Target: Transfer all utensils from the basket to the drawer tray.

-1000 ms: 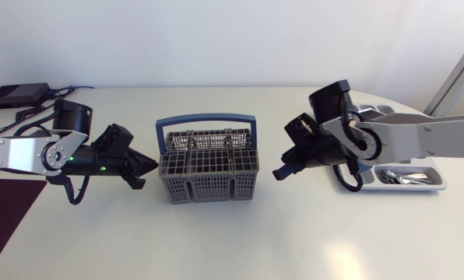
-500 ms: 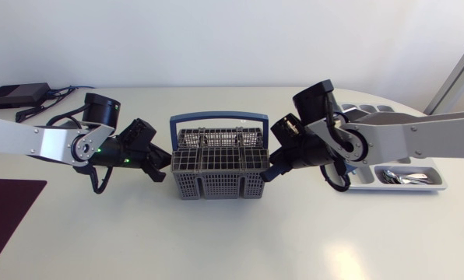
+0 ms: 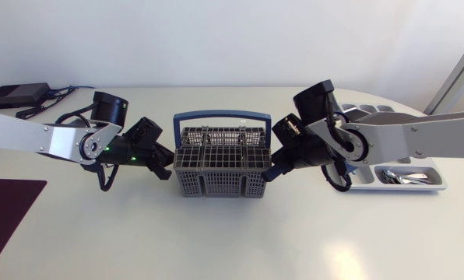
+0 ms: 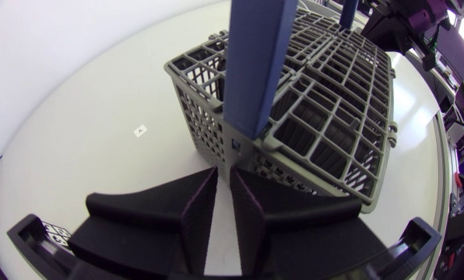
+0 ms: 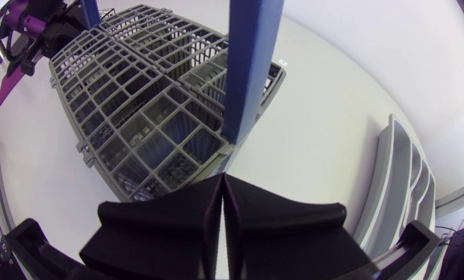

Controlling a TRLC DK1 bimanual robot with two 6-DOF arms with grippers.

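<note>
At either end of the basket, left gripper & right gripper, both w/ fingers together, have closed in since 1 s ago. I reckon I'm repositioning it, not picking.

Left arm: silver-grey link, black cylindrical joints, small green indicator light lit, black cable looped underneath. Right arm: silver-grey link, black joints, black cable loop likewise. Left end effector and right end effector: matte black, two broad wedge-shaped fingers each.
</note>
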